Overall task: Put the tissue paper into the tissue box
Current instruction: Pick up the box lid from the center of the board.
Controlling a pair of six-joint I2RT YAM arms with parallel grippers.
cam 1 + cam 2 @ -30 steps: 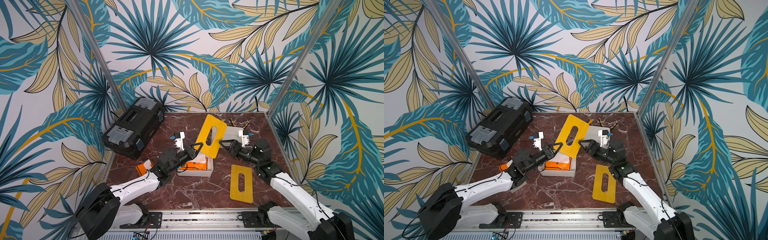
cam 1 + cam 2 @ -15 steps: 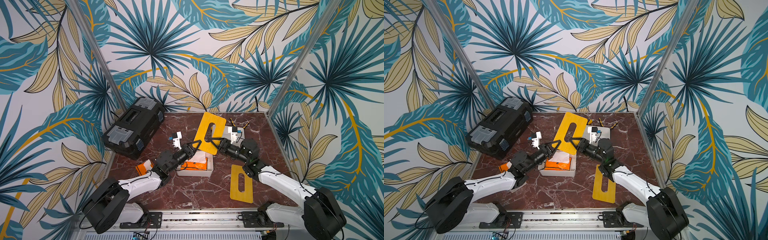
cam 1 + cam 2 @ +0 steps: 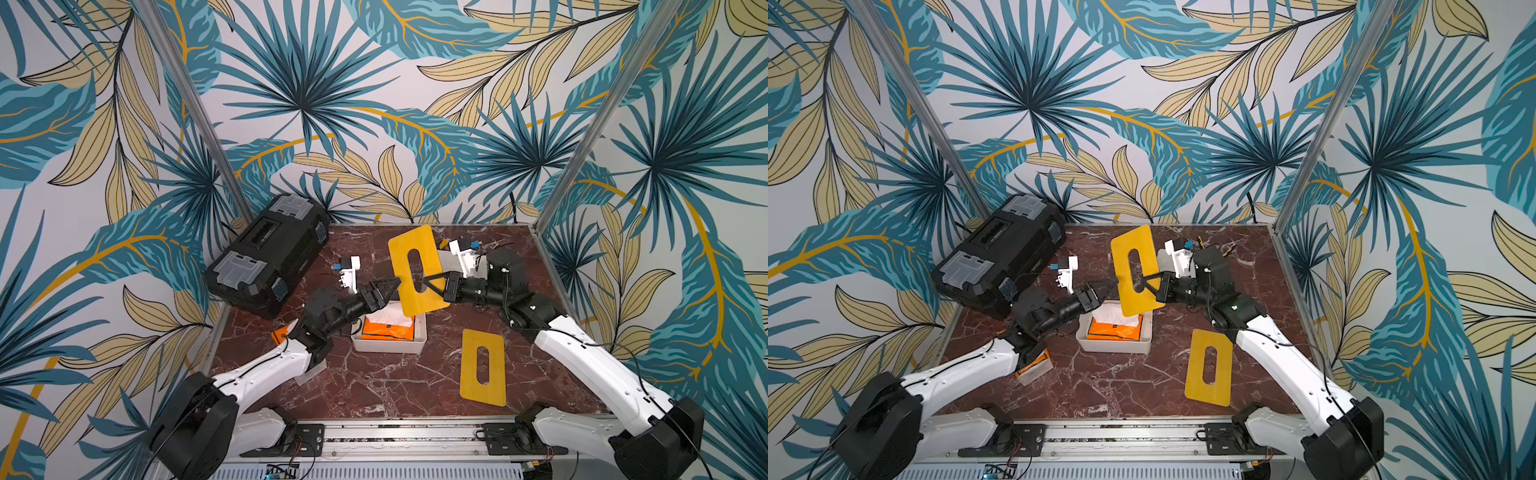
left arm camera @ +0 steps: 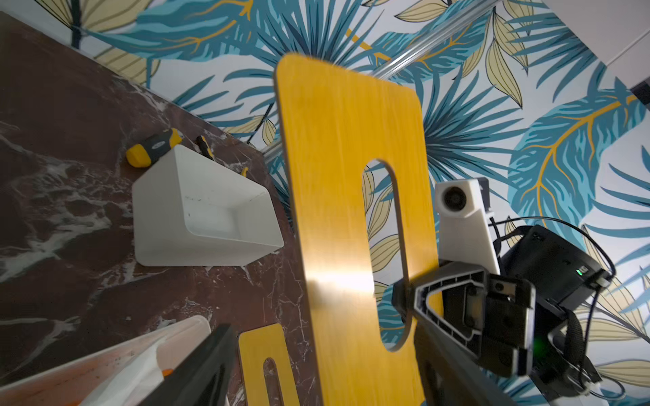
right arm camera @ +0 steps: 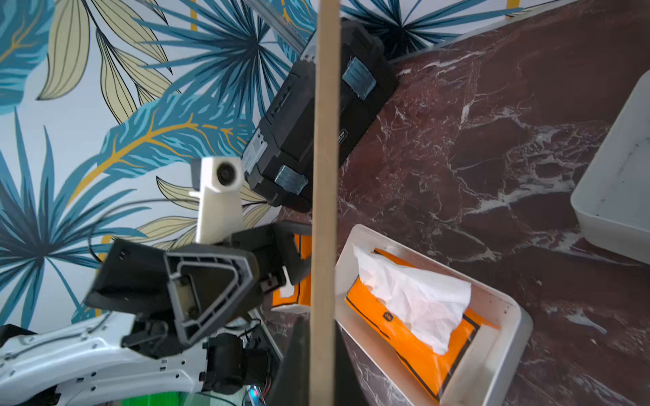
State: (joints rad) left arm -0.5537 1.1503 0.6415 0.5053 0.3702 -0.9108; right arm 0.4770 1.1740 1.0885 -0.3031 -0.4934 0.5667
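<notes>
You are getting bright, even light from above in both top views, with only soft shadows falling on the marble table (image 3: 374, 382). In the left wrist view, glare is streaking across the yellow lid (image 4: 337, 281), and its edges are smearing slightly.

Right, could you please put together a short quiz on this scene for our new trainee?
1. True or false: the left gripper is clamping the raised yellow lid.
2. Where is the orange tissue pack? A) in the white box below the raised lid; B) inside the black toolbox; C) on top of the toolbox.
3. How many yellow lids are in view?
Key: 1. False: it stands open, and the right gripper holds the lid. 2. A. 3. Two: the raised one and a flat lid on the table.
</notes>
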